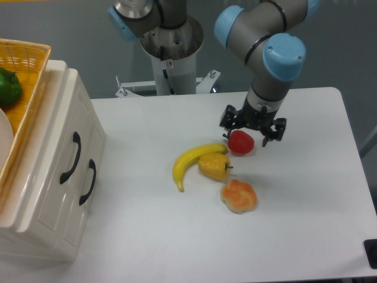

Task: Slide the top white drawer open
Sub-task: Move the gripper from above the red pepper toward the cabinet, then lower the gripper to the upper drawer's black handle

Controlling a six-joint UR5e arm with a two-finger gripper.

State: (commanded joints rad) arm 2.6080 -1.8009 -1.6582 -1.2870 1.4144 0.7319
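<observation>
The gripper (253, 127) is hanging with its jaws spread wide, empty, right over the red pepper (241, 142) on the bench (306, 200). The banana (191, 161) is lying just beyond to its left. Far off to its left, the top white drawer (63, 138) is sitting shut.
</observation>
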